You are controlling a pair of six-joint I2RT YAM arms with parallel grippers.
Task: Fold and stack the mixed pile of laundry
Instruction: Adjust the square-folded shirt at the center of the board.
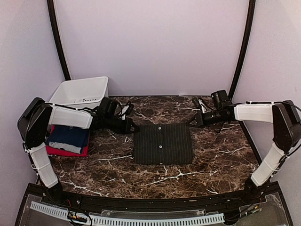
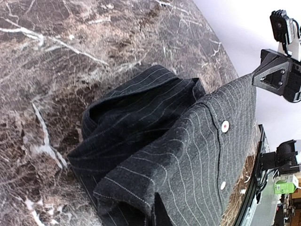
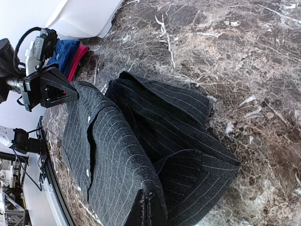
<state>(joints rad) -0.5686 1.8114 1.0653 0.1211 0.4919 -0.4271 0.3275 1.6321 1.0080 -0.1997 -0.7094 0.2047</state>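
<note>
The dark charcoal pinstriped shirt (image 1: 163,143) lies folded into a rectangle at the table's middle, buttons up. My left gripper (image 1: 133,127) is shut on its far left corner, which shows in the left wrist view (image 2: 162,214). My right gripper (image 1: 193,122) is shut on its far right corner, which shows in the right wrist view (image 3: 150,212). Both wrist views show the top layer (image 2: 188,155) held a little above the darker layers beneath (image 3: 188,141). A folded navy T-shirt (image 1: 68,136) lies on a folded red T-shirt (image 1: 66,151) at the left, partly under my left arm.
A white plastic bin (image 1: 82,92) stands at the back left, behind the folded stack. The marble table (image 1: 221,155) ends at a black front rail (image 1: 141,203). Walls close in the back and sides.
</note>
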